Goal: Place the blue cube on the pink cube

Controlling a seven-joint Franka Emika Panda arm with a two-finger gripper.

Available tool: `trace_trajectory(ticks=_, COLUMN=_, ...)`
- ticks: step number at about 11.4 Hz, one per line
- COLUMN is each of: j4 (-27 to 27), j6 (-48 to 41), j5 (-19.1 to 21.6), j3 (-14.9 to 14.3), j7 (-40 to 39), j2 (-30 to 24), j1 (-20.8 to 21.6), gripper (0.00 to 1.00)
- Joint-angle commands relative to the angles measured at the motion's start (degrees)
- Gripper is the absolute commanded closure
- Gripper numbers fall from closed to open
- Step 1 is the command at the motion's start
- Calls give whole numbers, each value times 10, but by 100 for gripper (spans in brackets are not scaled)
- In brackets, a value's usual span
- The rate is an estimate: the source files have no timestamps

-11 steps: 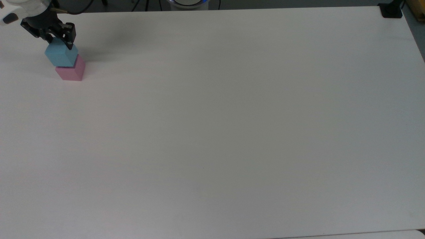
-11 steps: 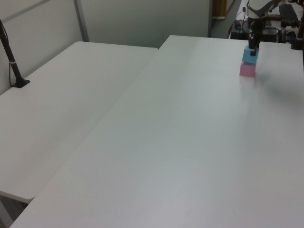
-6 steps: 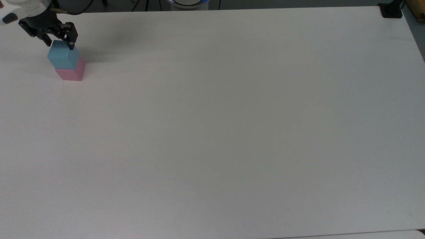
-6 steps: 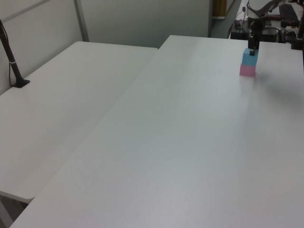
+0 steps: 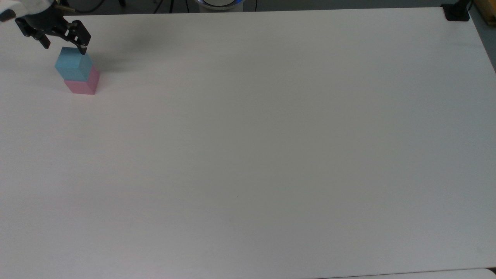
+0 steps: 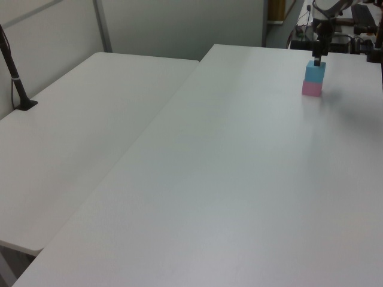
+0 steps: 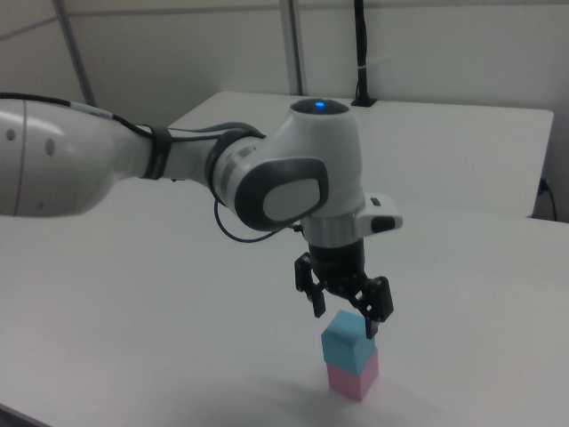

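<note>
The blue cube rests on top of the pink cube near the top view's far left edge of the white table. The same stack shows in the left view, blue cube over pink cube, and in the right view, blue cube over pink cube. My gripper hovers just above the blue cube, open, its fingertips clear of the cube's sides. The right view shows the gripper spread wide above the stack with nothing between its fingers.
A black post base stands at the top view's far right corner. A second white table adjoins on the left view's left, with a black pole on it. The arm's white body reaches in from the right view's left.
The gripper let go of the blue cube and rose off it; the fingers now stand above the cube's top. Blue stays stacked on pink.
</note>
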Motion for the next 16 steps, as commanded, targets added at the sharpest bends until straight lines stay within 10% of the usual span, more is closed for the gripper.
trace_trajectory(ticks=1, j4=35, j6=-104, j5=39, j3=1, j7=7, j2=-62, j1=7, gripper=0)
trace_trajectory(ticks=5, j4=141, j6=-264, j5=129, j3=1, j7=154, j2=-116, j1=55, gripper=0)
trace_trajectory(ticks=10, j4=155, j6=-265, j5=76, j3=-18, j7=188, j2=-122, j1=258, gripper=0)
trace_trajectory(ticks=16, j4=136, j6=-205, j5=27, j3=-17, j7=177, j2=-84, j1=339, gripper=0)
